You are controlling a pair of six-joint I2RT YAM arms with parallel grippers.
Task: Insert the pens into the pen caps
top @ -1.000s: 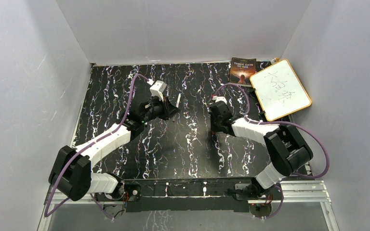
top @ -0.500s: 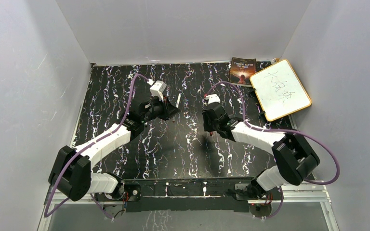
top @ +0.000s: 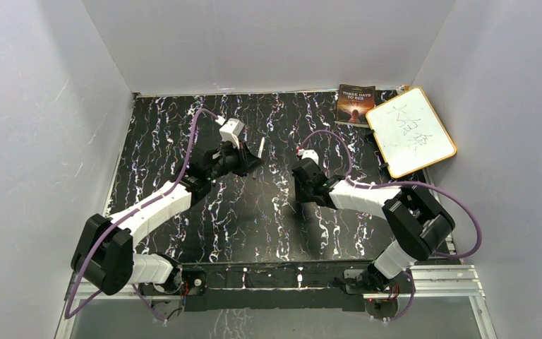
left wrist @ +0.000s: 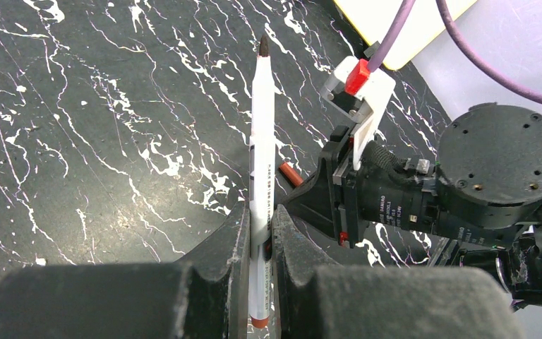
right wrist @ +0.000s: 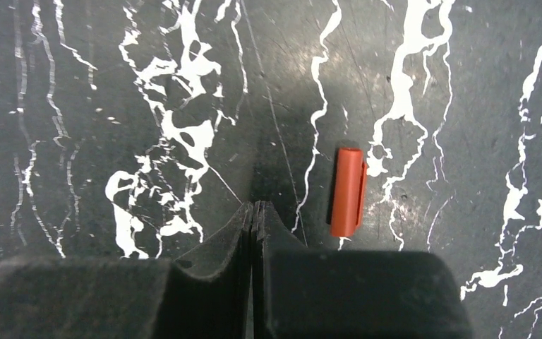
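Observation:
My left gripper [left wrist: 260, 212] is shut on a slim white pen [left wrist: 262, 134]. The pen's dark tip points away from the fingers and it is held above the black marbled table [top: 183, 134]. In the top view the pen [top: 261, 147] sticks out past the left gripper [top: 252, 164]. A reddish-brown pen cap [right wrist: 347, 192] lies flat on the table just right of my right gripper [right wrist: 254, 206], which is shut and empty with its tips at the table. The cap also shows in the left wrist view [left wrist: 289, 173]. The other pens and caps are out of view.
A white-board with a yellow rim [top: 411, 131] and a dark book [top: 355, 104] lie at the table's far right corner. White walls close in the back and both sides. The right arm's body [left wrist: 494, 176] sits close to the right of the held pen.
The right arm has swung left toward the table's middle, bringing its shut gripper beside the cap. The left arm and its pen have not moved.

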